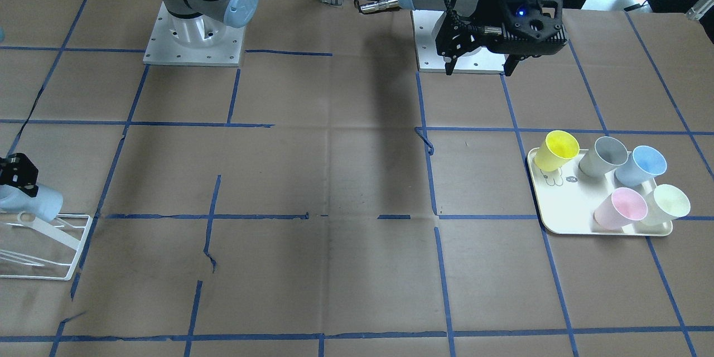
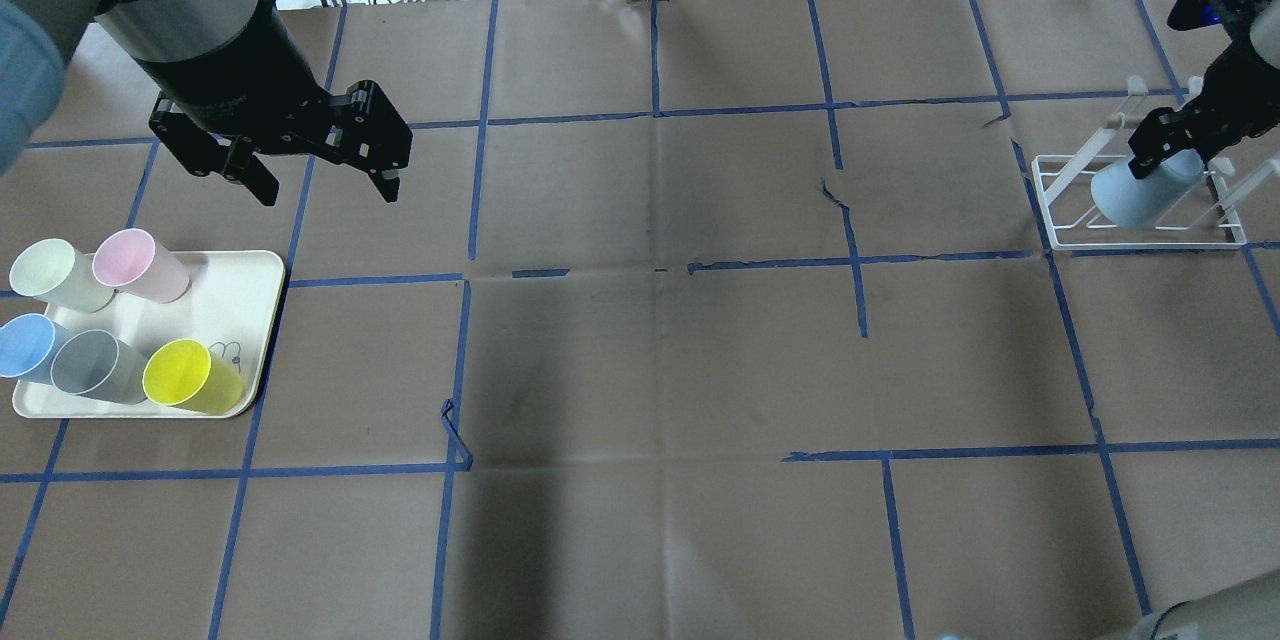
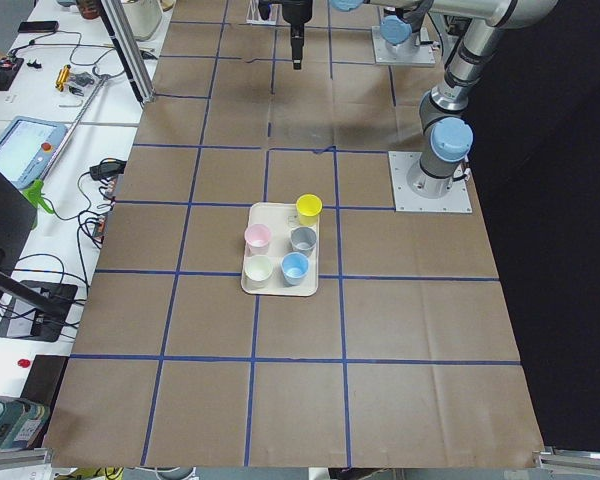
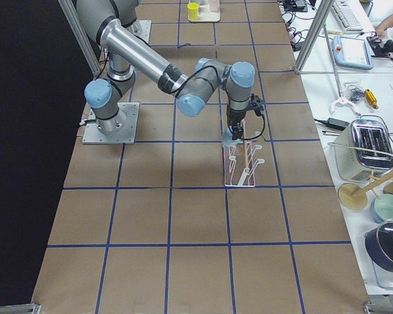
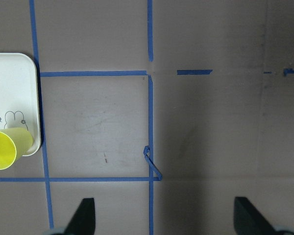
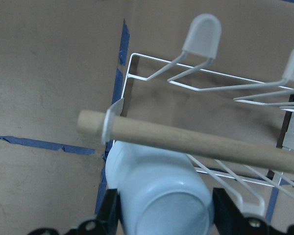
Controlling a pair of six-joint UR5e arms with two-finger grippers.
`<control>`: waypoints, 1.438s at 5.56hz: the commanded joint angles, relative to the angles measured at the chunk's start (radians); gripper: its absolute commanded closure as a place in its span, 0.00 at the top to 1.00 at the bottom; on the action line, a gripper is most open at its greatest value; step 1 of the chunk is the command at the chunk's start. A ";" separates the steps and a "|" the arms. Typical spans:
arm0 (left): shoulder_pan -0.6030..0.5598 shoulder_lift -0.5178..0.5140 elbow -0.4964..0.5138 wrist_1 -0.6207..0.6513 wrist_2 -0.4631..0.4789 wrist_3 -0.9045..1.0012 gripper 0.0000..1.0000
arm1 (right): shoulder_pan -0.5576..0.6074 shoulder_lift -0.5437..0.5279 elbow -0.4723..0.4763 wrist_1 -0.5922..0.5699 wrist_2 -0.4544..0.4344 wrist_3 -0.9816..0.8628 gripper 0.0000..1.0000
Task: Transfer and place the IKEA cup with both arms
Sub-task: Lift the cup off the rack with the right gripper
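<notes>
The IKEA cup point(image 2: 1145, 192) is light blue and lies tilted, mouth down, on the white wire rack point(image 2: 1060, 190) at the far right. My right gripper point(image 2: 1170, 152) is shut on its base end. In the right wrist view the cup point(image 6: 159, 196) sits between both fingers point(image 6: 111, 210), under a wooden rod point(image 6: 196, 142). In the front view the cup point(image 1: 33, 203) and right gripper point(image 1: 19, 178) are at the left edge. My left gripper point(image 2: 328, 188) is open and empty, hovering beside the tray point(image 2: 250, 270); it also shows in the left wrist view point(image 5: 167, 218).
The cream tray point(image 1: 558, 201) holds a near-identical blue cup point(image 2: 25, 345), a grey cup point(image 2: 90, 365), a yellow cup point(image 2: 185, 377), a pink cup point(image 2: 130, 260) and a pale-green cup point(image 2: 50, 272). Brown paper with blue tape lines covers the table.
</notes>
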 commanded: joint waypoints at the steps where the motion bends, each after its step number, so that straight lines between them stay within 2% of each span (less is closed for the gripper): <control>1: 0.000 0.000 0.000 0.000 0.000 0.000 0.99 | 0.003 -0.044 -0.010 0.030 -0.002 0.000 0.36; 3: -0.002 0.000 0.000 0.000 0.000 0.000 0.99 | 0.003 -0.119 -0.082 0.204 -0.006 -0.002 0.36; 5: 0.000 0.000 -0.002 -0.002 -0.006 0.002 0.99 | 0.007 -0.158 -0.230 0.448 0.004 -0.012 0.36; 6: 0.005 0.000 -0.003 -0.009 -0.009 0.005 0.99 | 0.010 -0.159 -0.290 0.593 0.130 -0.015 0.36; 8: 0.108 0.008 -0.008 -0.148 -0.227 0.136 0.99 | 0.030 -0.159 -0.309 0.843 0.406 -0.052 0.36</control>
